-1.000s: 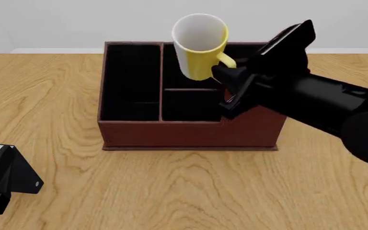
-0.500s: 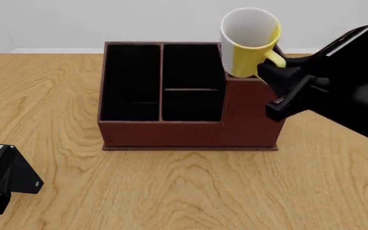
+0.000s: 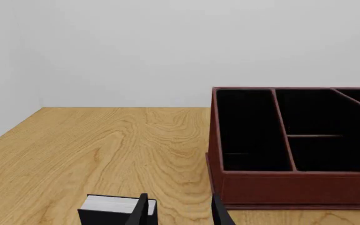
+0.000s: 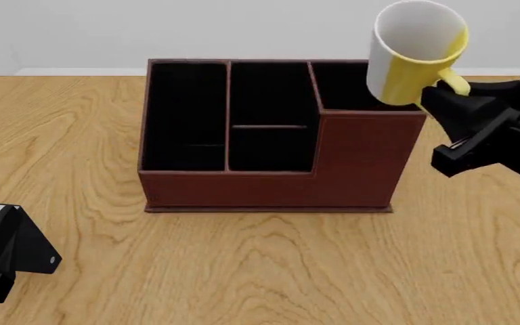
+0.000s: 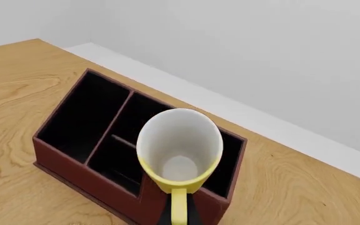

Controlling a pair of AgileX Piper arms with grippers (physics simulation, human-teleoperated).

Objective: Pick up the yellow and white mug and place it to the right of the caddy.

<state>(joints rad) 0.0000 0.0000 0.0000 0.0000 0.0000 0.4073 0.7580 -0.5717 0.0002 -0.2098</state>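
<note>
The yellow and white mug [image 4: 418, 54] hangs in the air above the caddy's right rear corner, tilted with its white inside toward the camera. My right gripper [image 4: 439, 90] is shut on its yellow handle. The right wrist view shows the mug [image 5: 178, 152] from above, with its handle [image 5: 178, 206] between my fingers. The reddish-brown caddy [image 4: 359, 162] stands mid-table; it also shows in the right wrist view [image 5: 61, 157] and the left wrist view [image 3: 292, 190]. My left gripper [image 3: 180, 211] rests low at the near left, away from the caddy, jaws apart and empty.
Bare wooden table [image 4: 260, 271] lies in front of the caddy and to its right [image 4: 477, 223]. A white wall stands behind the table's far edge. The left arm's body [image 4: 3, 250] sits at the near left corner.
My right gripper has carried the mug to the right, from over the caddy's middle to above its right rear corner. The left arm has not moved.
</note>
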